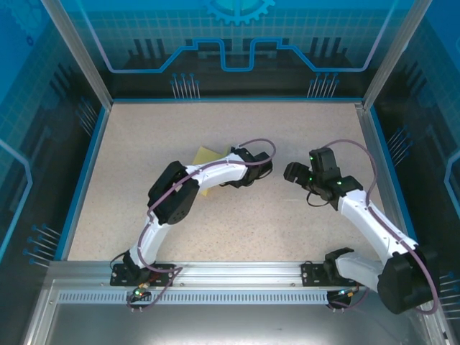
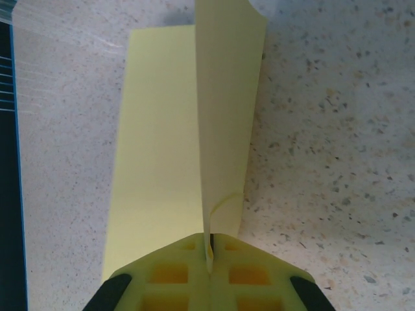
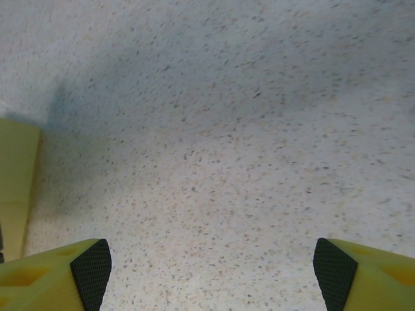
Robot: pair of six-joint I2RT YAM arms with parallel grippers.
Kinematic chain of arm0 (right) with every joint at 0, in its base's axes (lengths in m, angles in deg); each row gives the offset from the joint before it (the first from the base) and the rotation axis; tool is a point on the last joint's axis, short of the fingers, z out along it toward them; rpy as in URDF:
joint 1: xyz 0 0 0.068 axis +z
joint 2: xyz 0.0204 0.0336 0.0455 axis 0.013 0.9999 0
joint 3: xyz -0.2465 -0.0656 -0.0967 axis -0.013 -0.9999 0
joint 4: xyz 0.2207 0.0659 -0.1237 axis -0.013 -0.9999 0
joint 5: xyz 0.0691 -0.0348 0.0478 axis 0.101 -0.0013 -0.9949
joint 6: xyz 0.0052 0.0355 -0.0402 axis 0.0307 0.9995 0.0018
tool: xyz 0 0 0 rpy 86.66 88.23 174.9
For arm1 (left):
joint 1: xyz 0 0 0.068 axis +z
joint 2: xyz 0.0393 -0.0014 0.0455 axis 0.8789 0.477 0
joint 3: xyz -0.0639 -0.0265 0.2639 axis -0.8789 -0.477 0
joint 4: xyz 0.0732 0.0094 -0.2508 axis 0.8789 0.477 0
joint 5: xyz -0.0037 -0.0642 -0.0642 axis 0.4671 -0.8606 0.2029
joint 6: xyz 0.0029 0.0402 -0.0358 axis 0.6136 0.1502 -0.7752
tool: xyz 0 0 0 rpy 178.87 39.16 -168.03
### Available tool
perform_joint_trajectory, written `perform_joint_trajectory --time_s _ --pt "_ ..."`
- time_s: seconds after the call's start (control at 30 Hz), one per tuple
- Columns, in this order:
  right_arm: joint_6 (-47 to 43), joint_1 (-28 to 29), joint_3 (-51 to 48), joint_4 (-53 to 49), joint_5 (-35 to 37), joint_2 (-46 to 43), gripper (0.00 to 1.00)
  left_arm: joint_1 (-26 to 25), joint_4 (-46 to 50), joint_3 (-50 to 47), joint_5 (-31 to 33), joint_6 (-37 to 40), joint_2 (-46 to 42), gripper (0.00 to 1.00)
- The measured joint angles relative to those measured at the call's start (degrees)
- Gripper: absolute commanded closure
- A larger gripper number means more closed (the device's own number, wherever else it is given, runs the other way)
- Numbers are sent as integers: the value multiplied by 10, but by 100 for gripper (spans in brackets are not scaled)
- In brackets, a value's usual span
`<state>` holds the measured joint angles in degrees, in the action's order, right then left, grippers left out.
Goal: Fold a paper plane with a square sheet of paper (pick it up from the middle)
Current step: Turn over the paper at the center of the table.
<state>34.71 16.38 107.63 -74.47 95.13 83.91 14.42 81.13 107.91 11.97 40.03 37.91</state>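
Left end effector (image 2: 209, 251) clamps the paper (image 2: 162, 142), which stretches ahead from it; right end effector (image 3: 207, 269) stands released.

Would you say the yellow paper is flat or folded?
The paper is folded: one side flat on the table, the other upright between the left fingers.

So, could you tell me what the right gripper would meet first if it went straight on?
Most likely the bare table, which lies ahead of the open right gripper; depth is hard to judge.
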Motion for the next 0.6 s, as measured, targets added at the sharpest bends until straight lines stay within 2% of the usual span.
perform_joint_trajectory --time_s 0.13,0.4,0.6 --pt "6 -16 -7 -13 6 -25 15 -5 -15 3 -22 0 3 96" --pt "12 -24 -14 -21 9 -33 14 -9 -56 6 -84 0 24 88" --pt "12 -26 -17 -24 7 -33 14 -9 -81 -3 -127 -2 32 74"
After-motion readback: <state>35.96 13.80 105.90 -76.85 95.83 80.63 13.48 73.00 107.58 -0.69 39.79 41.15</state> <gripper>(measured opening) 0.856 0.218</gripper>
